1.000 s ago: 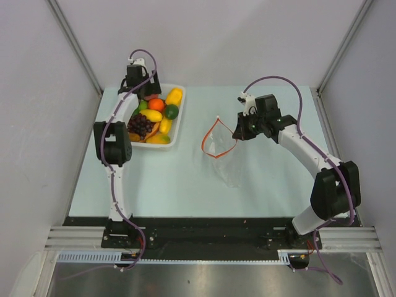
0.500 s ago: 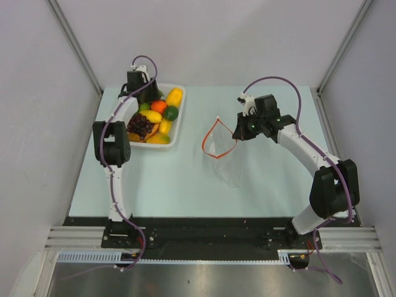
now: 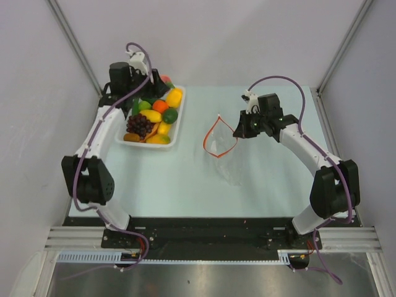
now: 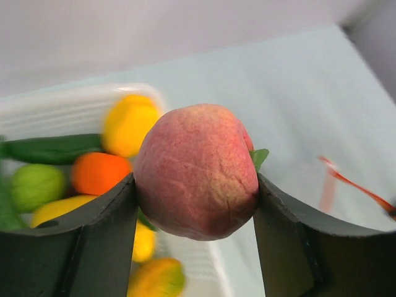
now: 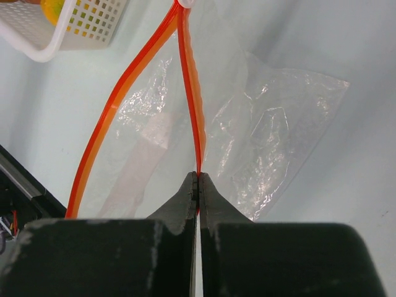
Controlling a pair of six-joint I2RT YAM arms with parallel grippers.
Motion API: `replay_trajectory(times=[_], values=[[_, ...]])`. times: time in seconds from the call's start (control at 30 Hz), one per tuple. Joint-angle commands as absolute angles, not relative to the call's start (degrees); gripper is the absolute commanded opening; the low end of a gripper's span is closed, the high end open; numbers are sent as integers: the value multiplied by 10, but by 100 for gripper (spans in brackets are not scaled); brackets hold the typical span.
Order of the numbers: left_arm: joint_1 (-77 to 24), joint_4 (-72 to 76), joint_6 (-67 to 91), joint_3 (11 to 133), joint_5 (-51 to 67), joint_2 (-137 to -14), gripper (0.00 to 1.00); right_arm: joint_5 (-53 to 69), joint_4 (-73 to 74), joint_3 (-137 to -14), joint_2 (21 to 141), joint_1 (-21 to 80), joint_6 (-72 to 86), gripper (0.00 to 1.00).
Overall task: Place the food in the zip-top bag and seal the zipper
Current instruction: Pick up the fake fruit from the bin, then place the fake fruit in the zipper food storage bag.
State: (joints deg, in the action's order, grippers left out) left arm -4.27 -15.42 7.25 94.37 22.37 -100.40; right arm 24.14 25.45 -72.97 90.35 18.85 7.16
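My left gripper [image 4: 195, 180] is shut on a pink-red toy peach [image 4: 195, 148], held above the far end of the white tray [image 3: 180, 126]. From above, that left gripper [image 3: 159, 80] hangs over the tray's back edge. More food [image 3: 151, 116] lies in the tray: yellow, orange and green pieces and dark grapes [image 3: 140, 125]. The clear zip-top bag [image 3: 226, 162] lies mid-table, its mouth lifted and gaping. My right gripper [image 5: 198, 177] is shut on the red-orange zipper [image 5: 190, 93] at one lip, holding it up over the crinkly bag [image 5: 278, 124].
The tray's corner [image 5: 43, 52] shows at the top left of the right wrist view, near the bag's mouth. Grey walls enclose the table on three sides. The left arm's elbow [image 3: 86, 179] juts out over the table's left edge.
The left gripper closed on the peach in the tray and lifted it up and back. The left arm's elbow swung out to the left. The right arm kept still.
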Motion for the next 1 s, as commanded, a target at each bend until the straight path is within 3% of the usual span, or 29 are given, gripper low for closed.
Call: replay_trajectory(times=[0.0,0.13,0.33,0.53,0.57,0.63,0.83,0.97], values=[[-147,-156,48,829,352,-921,48,255,246,-734,879,189,87,0],[-219,-91,58,723,384,-875,49,255,224,-734,872,199,90,0],[-296,-71,98,659,369,-907,50,271,231,-744,858,206,104,0],[-322,-135,117,743,337,-963,77,322,211,-722,831,214,127,0],[-322,-157,94,781,331,-962,87,327,201,-722,828,212,128,0],[-311,-229,61,833,311,-952,100,335,177,-723,817,209,133,0],[-201,-282,43,913,355,-889,100,368,78,-725,802,206,246,0],[-135,-271,29,926,319,-905,100,356,80,-725,810,205,228,0]])
